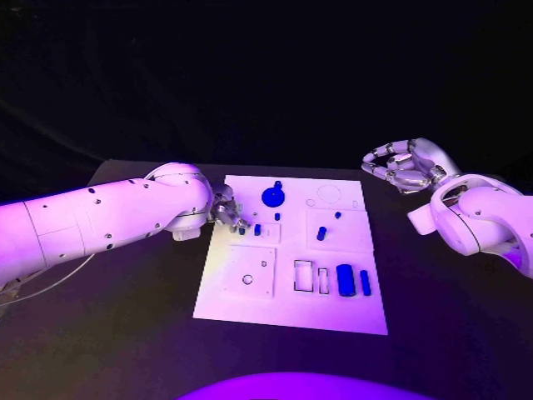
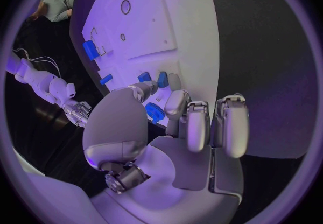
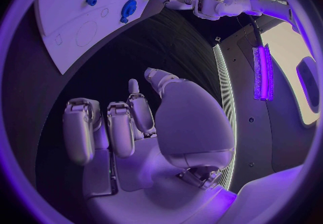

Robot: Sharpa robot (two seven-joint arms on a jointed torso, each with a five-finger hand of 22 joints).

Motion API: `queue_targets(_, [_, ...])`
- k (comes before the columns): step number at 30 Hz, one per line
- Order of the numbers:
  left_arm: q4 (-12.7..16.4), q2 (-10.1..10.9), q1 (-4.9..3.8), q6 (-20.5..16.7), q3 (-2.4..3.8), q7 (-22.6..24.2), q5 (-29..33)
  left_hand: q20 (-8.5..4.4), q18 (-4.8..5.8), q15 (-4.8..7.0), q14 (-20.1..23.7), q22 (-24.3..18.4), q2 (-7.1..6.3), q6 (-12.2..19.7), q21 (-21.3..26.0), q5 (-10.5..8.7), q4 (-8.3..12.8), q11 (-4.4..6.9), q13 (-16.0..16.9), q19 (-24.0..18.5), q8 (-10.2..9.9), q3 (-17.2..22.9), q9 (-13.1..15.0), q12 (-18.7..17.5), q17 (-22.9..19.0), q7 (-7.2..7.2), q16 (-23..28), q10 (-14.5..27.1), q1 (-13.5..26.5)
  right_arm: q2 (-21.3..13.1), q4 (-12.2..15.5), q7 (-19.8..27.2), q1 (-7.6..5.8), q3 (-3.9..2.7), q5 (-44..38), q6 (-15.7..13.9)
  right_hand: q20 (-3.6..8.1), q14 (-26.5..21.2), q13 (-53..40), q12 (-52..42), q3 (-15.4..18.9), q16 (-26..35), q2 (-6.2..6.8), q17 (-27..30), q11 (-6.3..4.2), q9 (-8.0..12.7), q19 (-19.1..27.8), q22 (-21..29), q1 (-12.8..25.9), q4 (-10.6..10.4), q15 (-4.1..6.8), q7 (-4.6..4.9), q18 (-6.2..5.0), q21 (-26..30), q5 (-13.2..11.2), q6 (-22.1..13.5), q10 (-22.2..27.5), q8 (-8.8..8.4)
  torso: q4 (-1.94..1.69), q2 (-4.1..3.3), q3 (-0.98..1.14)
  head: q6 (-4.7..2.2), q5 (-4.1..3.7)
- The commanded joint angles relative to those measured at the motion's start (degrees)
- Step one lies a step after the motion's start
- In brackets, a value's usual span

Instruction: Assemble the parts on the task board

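Left of centre in the head view, the left robot hand (image 1: 228,210) sits at the left edge of the task board (image 1: 293,312); its wrist view shows a blue toothed part (image 2: 154,112) on the board beyond its fingertips (image 2: 176,103), not pinched. At the upper right, the right robot hand (image 1: 405,165) hovers over the dark surface (image 1: 459,317), fingers curled, holding nothing. On the board, a blue round part (image 1: 272,197) lies near the top, and two blue bars (image 1: 345,279) sit beside empty recesses at the lower right.
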State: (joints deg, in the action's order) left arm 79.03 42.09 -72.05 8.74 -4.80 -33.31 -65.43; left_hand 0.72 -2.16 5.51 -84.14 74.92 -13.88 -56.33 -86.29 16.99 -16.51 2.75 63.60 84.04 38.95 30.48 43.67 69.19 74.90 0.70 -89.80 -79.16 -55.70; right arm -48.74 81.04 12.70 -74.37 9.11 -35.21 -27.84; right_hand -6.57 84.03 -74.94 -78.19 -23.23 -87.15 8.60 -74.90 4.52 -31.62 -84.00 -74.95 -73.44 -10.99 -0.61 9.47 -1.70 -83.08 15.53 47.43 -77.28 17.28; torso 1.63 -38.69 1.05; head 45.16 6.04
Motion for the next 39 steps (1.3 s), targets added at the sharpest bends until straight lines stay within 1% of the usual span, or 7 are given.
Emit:
queue_targets(1, [0.37, 0.25, 0.01, -0.3, 0.19, -0.01, 0.71, -0.46, 0.7, 0.33, -5.86, 9.21, 0.03, -0.03, -0.18, -0.43, -0.2, 0.0, 0.01, 3.03, 0.33, -1.66, -0.19, 0.26, 15.1, 0.43, -0.2, -0.36, 1.26, 0.06, -0.02, 0.45, 0.05, 0.0, -0.35, 0.26, 0.23, 3.72, -1.14, 0.38, 0.0, 0.35, 0.03, -6.09, -0.05, -0.05, -1.15, -9.52, 0.54, -0.24, 0.34, -0.15, -0.33, 0.34, 0.22, -0.43, -0.24, 0.32, -0.02, -0.04, -0.01, -0.03, 0.0])
queue_targets(12, [0.98, 1.24, -0.03, -7.27, 0.73, 2.84, 4.26, -0.69, 0.58, 0.33, -5.86, 8.77, 1.76, 0.7, 0.12, -0.81, -0.34, -0.04, -1.0, 2.81, 0.29, -5.41, -0.73, -0.65, 15.1, 0.46, -0.2, 0.34, 4.33, 0.09, -0.11, 0.43, 0.08, 0.0, -0.35, 0.15, 0.23, 3.72, -1.14, 0.38, 0.05, 0.36, 0.05, -6.08, -0.04, -0.05, -1.14, -9.5, 0.66, -0.34, 0.34, -0.15, -0.34, 0.37, 0.21, -0.47, -0.26, 0.33, 0.01, -0.01, 0.04, -0.25, 0.01])
queue_targets(19, [1.26, 1.57, -0.04, -15.46, 0.86, 10.97, 6.55, -0.13, -0.48, -0.78, -5.86, 4.37, 2.11, 4.45, 3.11, 0.28, -0.03, -1.42, -9.78, 0.45, -0.95, -6.51, -1.55, -8.47, 15.1, 2.03, -0.2, 6.39, 0.11, 0.02, -0.1, 0.41, 0.1, 0.0, -0.35, 0.06, 0.23, 3.72, -1.13, 0.39, 0.05, 0.37, 0.05, -6.07, -0.04, -0.05, -1.13, -9.49, 0.68, -0.35, 0.34, -0.15, -0.34, 0.38, 0.21, -0.48, -0.25, 0.33, 0.1, 0.01, 0.11, -0.87, -0.15])
queue_targets(21, [1.51, 1.49, -0.04, -17.91, 0.86, 15.51, 6.98, 1.21, -2.64, -2.58, -3.05, -5.51, 1.56, 10.19, 10.35, 0.53, 1.35, -3.65, -21.82, -5.31, -3.5, -5.21, -2.75, -20.36, 8.78, 4.56, 4.5, 17.52, -6.82, -0.04, -0.05, 0.43, 0.11, 0.0, -0.35, -0.01, 0.23, 3.71, -1.09, 0.42, 0.06, 0.38, 0.05, -6.05, -0.04, -0.05, -1.11, -9.47, 0.72, -0.39, 0.34, -0.15, -0.35, 0.41, 0.22, -0.49, -0.22, 0.34, 0.09, 0.0, 0.13, -1.07, -0.2])
queue_targets(24, [1.96, 0.99, -0.02, -23.05, 0.76, 25.65, 5.22, 3.93, -6.54, -5.8, 7.34, -25.3, 1.02, 14.79, 27.24, 0.17, 2.9, -6.91, -25.98, -18.77, -6.24, -2.54, -4.97, -26.87, -5.56, 8.08, 17.29, 26.32, -14.93, -0.13, 0.05, 0.48, 0.12, 0.0, -0.35, -0.09, 0.23, 3.68, -0.99, 0.51, 0.06, 0.43, 0.04, -5.91, -0.05, -0.06, -1.03, -9.38, 0.71, -0.39, 0.34, -0.16, -0.38, 0.53, 0.23, -0.49, -0.14, 0.34, 0.11, -0.14, 0.05, -1.32, -0.35])
queue_targets(27, [2.1, 0.36, 0.01, -26.32, 0.45, 31.99, 1.46, 5.16, -7.39, -6.52, 10.09, -29.16, 0.15, 17.05, 31.23, -0.02, 5.75, -7.82, -28.62, -21.19, -8.31, -0.58, -6.99, -29.86, -8.34, 8.4, 19.6, 29.61, -20.79, -0.2, 0.14, 0.53, 0.12, 0.0, -0.47, -0.1, 0.23, 3.68, -0.99, 0.51, 0.06, 0.43, 0.04, -5.91, -0.05, -0.06, -1.03, -9.38, 0.71, -0.39, 0.34, -0.16, -0.38, 0.53, 0.23, -0.49, -0.14, 0.34, 0.05, -0.18, -0.03, -1.43, -0.49])
queue_targets(39, [-0.42, -3.52, 1.36, -25.09, -0.65, 35.89, -16.5, 5.65, -6.25, -6.95, 9.19, -22.56, -2.18, 16.37, 25.89, -0.32, 7.73, -8.3, -37.91, -16.13, -12.91, 0.84, -13.99, -36.76, -10.56, 8.05, 17.81, 30.97, -24.96, -0.18, 0.56, 0.66, 0.13, 0.0, -1.22, -0.07, 0.25, 3.68, -0.93, 0.57, -0.07, 0.44, -0.02, -5.91, -0.11, -0.09, -1.04, -9.37, 0.5, -0.27, 0.37, -0.23, -0.38, 0.55, 0.33, -0.47, -0.11, 0.41, 0.08, -0.12, -0.01, -1.69, -0.7])
